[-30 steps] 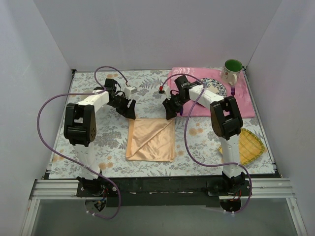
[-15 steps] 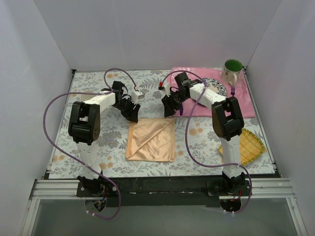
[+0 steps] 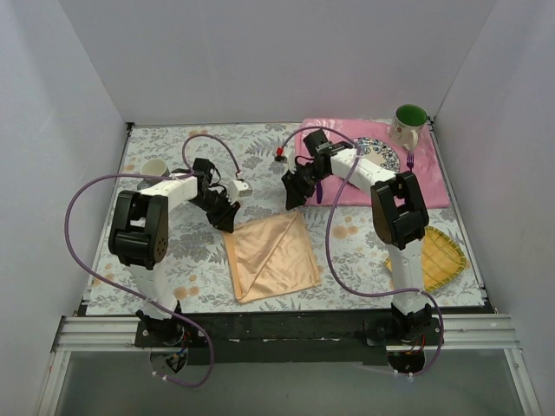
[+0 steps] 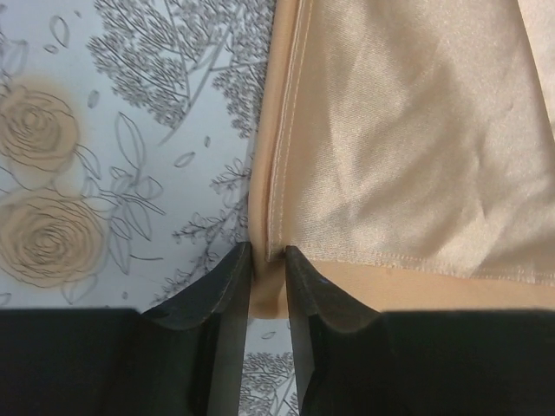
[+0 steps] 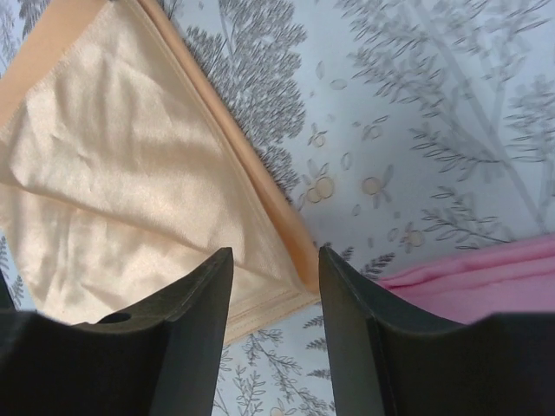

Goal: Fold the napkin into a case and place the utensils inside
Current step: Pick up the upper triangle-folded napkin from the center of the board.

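We find nothing to read in any view: no word, number, brand or sign. The napkin (image 4: 408, 130) just ahead of the left gripper (image 4: 269, 260) is plain cloth with a stitched hem. The tablecloth (image 4: 130, 130) beside that gripper bears only printed roses and leaves. The black fingers (image 5: 182, 329) of the right gripper (image 5: 276, 260) carry no marking we can make out.
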